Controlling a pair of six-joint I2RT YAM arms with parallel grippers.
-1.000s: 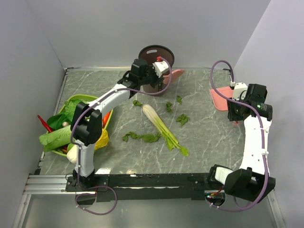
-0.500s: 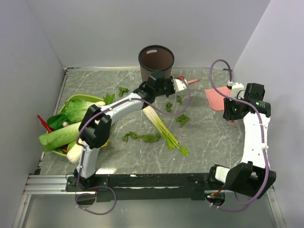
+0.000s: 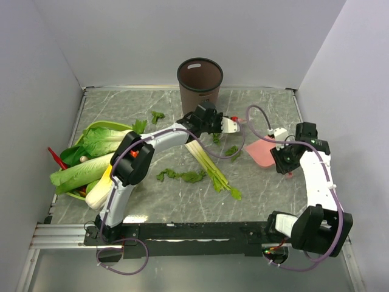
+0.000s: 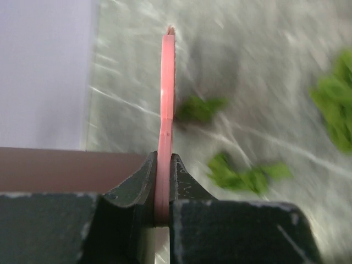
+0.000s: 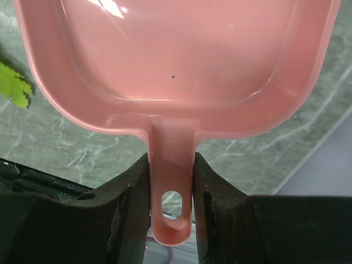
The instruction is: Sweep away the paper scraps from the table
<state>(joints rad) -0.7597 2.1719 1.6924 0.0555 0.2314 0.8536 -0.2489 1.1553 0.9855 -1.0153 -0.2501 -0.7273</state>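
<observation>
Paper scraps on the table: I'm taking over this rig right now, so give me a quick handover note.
Left claw: shut on a thin pink sweeping tool, mid-table in front of the brown bin.
Right claw: shut on the handle of the pink dustpan, held out over the table, right of the celery stalk.
Paper scraps: scattered on the table around the stalk, one farther back left.
Done: both tools gripped; no scraps in the dustpan.
Left: sweep every scrap into the dustpan.
</observation>
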